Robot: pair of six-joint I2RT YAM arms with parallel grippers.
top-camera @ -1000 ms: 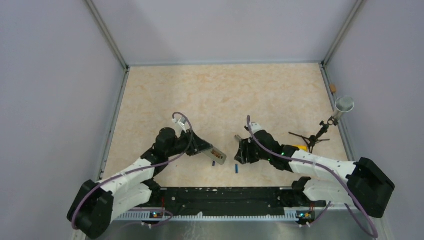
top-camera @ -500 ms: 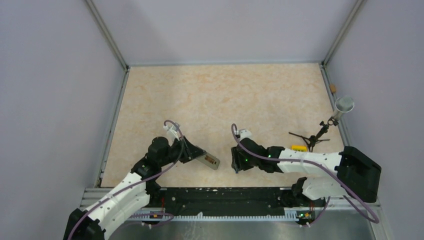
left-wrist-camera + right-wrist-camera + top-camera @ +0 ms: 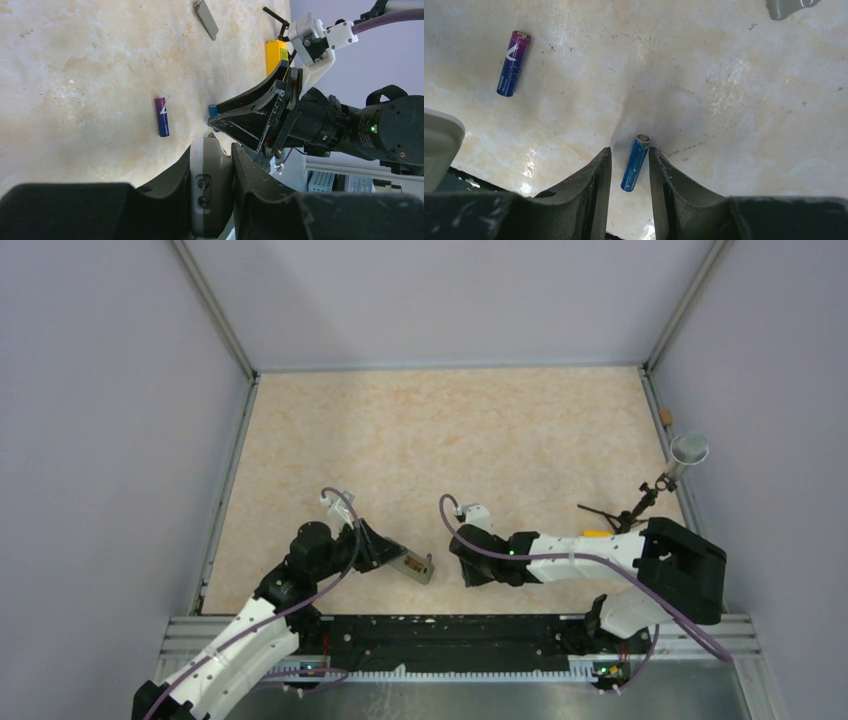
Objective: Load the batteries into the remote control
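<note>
Top: slim grey remote control (image 3: 415, 568) is clamped in the left jaws, close to the near edge of the beige marbled bench (image 3: 450, 430).
Left wrist: remote gripped edgewise; blue-purple cylindrical battery (image 3: 162, 116) lies flat on the bench.
Right wrist: right jaws partly open, straddling second blue battery (image 3: 635, 163) on the bench, not squeezing it.

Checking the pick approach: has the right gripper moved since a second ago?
Yes. The right gripper has moved left, away from the tripod stand, and nearer the front rail.
</note>
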